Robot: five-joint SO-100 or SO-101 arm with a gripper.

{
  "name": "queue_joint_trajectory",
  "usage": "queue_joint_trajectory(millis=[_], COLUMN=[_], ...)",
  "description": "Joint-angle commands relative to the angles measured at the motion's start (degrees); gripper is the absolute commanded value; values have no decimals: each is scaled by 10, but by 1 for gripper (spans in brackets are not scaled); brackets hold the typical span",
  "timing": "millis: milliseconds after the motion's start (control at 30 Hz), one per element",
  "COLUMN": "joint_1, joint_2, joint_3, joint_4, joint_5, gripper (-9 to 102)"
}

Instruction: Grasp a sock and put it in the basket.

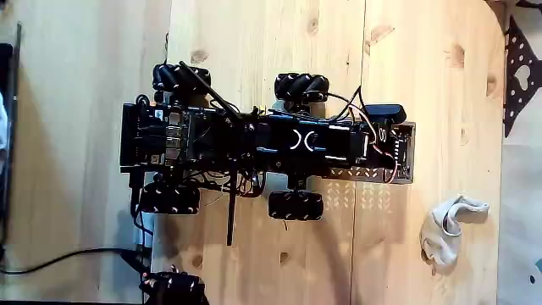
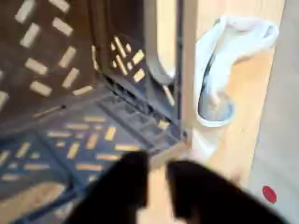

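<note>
The whitish-grey sock (image 1: 450, 225) lies crumpled on the wooden boards, below and to the right of the wheeled robot in the fixed view. The basket (image 1: 410, 157), a perforated metal tray, sits at the robot's right end under the folded black arm (image 1: 339, 140). In the wrist view the basket (image 2: 65, 140) takes up the left side and the sock (image 2: 229, 51) lies at the upper right, outside its rim. My gripper (image 2: 159, 187) shows as two dark blurred fingers at the bottom edge. They stand slightly apart with nothing between them, well short of the sock.
The robot's mecanum wheels (image 1: 296, 206) stick out above and below its body. A black cable (image 1: 59, 258) runs along the lower left, and another wheeled part (image 1: 174, 290) lies at the bottom edge. A dark patterned object (image 1: 521, 76) stands at the right edge. Bare wood surrounds the sock.
</note>
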Motion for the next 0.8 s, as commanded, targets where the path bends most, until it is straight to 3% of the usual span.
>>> queue_joint_trajectory(millis=[0, 667, 767], joint_1=[-3, -1, -41], joint_2=[4, 4, 4], joint_3=[16, 16, 16], joint_4=[68, 68, 69], joint_5=[0, 0, 30], gripper=[1, 0, 0])
